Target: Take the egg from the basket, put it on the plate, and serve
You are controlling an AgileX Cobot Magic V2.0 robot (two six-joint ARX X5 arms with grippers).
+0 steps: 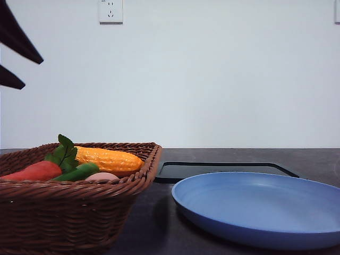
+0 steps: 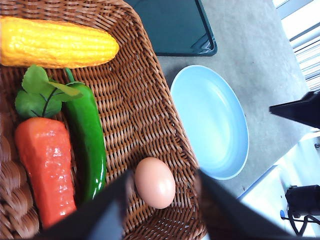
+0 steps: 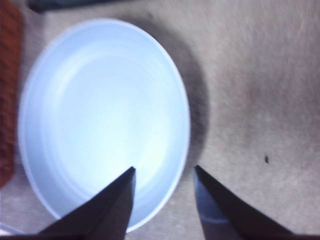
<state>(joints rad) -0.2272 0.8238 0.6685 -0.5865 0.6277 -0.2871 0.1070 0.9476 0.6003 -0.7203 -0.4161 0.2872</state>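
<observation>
I am hovering my left gripper [image 2: 161, 200], fingers spread, over the egg [image 2: 155, 182] in the basket [image 2: 145, 100]; next I must descend and pinch gently.

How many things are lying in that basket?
4: corn at the far end, a carrot beside a green pepper, and an egg by the rim. Smaller items could be hidden.

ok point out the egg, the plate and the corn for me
egg [image 2: 155, 182], left wrist view, middle of its shell
plate [image 1: 212, 187], front view, left rim
corn [image 2: 55, 42], left wrist view, middle of the cob
</observation>
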